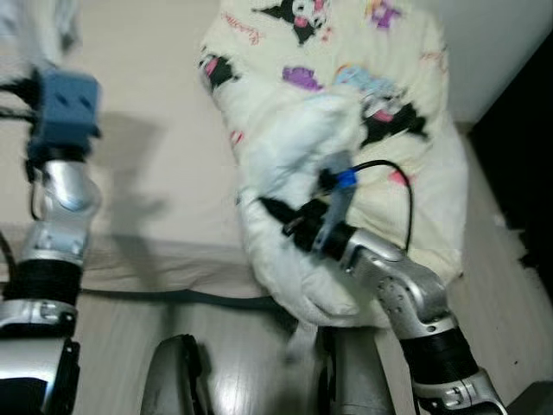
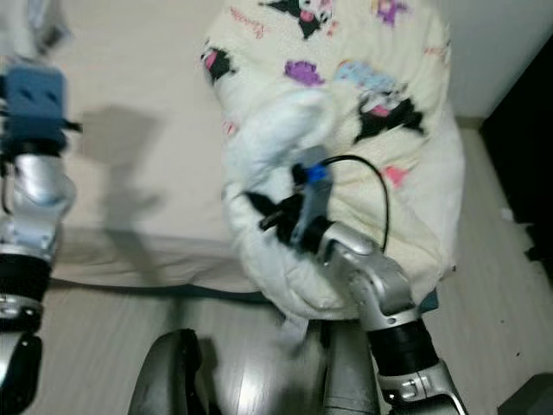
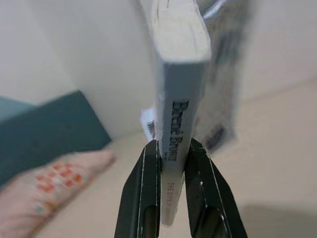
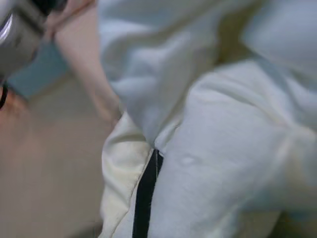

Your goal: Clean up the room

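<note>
Book point(image 3: 179, 99) upright, spine between left fingers point(image 3: 143, 193)

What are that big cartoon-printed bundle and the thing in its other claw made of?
The cream cartoon-printed blanket looks like soft plush fabric: matte, puffy, deep folds, bunched around the right claw. The grey-spined book clamped in the left claw looks like paper, with a smooth printed card spine and a pale page edge; whether it is paperback or hardcover is unclear.
</note>
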Controlling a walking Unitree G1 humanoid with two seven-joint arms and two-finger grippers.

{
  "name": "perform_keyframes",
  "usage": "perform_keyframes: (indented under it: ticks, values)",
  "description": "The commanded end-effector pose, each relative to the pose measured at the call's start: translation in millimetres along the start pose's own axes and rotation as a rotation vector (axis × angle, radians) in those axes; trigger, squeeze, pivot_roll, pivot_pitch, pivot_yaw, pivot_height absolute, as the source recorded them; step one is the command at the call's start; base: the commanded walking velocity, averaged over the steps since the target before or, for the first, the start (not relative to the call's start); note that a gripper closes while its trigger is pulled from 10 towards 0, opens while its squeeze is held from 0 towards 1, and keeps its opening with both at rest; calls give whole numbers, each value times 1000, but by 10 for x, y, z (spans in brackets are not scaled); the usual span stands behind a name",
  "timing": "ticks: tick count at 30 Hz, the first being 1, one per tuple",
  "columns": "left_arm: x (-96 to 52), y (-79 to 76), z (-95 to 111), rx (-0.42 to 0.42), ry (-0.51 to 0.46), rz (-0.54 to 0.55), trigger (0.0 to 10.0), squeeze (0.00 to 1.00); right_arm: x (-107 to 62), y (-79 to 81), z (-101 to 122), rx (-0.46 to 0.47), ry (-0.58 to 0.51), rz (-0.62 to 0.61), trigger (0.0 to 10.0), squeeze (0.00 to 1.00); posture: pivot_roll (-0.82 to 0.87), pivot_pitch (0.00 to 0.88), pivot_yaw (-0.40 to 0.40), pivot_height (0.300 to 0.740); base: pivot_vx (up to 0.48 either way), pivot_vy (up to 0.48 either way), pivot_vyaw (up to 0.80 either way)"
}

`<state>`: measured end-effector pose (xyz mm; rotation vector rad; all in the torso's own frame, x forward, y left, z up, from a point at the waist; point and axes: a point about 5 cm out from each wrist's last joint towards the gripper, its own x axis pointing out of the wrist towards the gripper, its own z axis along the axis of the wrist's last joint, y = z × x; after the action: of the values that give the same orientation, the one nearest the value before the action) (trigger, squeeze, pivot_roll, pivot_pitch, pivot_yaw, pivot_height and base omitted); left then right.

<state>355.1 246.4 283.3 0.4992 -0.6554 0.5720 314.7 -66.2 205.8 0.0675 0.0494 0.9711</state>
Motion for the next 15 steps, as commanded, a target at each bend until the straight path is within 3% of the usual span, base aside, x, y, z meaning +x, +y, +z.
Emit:
perform_keyframes:
  ticks: [1, 5, 6, 7, 8, 12, 13, 14, 15]
  values:
    - [-9, -12, 134, -46, -42, 14, 0, 0, 74, 81, -6, -53, 21, 81, 0, 0, -37, 43, -22, 500, 0, 0, 0]
    - [-70, -91, 161, -77, -25, -13, 0, 0, 67, -38, -58, -93, 79, 13, 0, 0, -39, 41, -21, 500, 0, 0, 0]
    - [-85, -134, 178, -91, -18, -29, 0, 0, 35, -158, -126, -108, 138, -71, 10000, 0, -46, 33, -17, 500, 0, 0, 0]
    - [-85, -134, 178, -91, -18, -29, 0, 0, 35, -158, -126, -108, 138, -71, 10000, 0, -46, 33, -17, 500, 0, 0, 0]
    - [-90, -176, 195, -102, -16, -45, 0, 0, -19, -286, -201, -116, 200, -167, 10000, 0, -51, 34, -15, 500, 0, 0, 0]
    - [-97, -230, 231, -117, -7, -67, 0, 0, -155, -470, -357, -157, 329, -287, 10000, 0, -62, 32, -6, 500, 0, 0, 0]
    - [-89, -238, 245, -121, -7, -70, 0, 0, -202, -491, -414, -148, 358, -296, 10000, 424, -63, 35, -7, 500, 0, 0, 0]
    - [-89, -238, 245, -121, -7, -70, 0, 0, -202, -491, -414, -148, 358, -296, 10000, 424, -63, 35, -7, 500, 0, 0, 0]
    - [-81, -238, 254, -122, -7, -69, 0, 0, -226, -491, -455, -147, 373, -290, 10000, 671, -64, 32, -7, 500, 0, 0, 0]
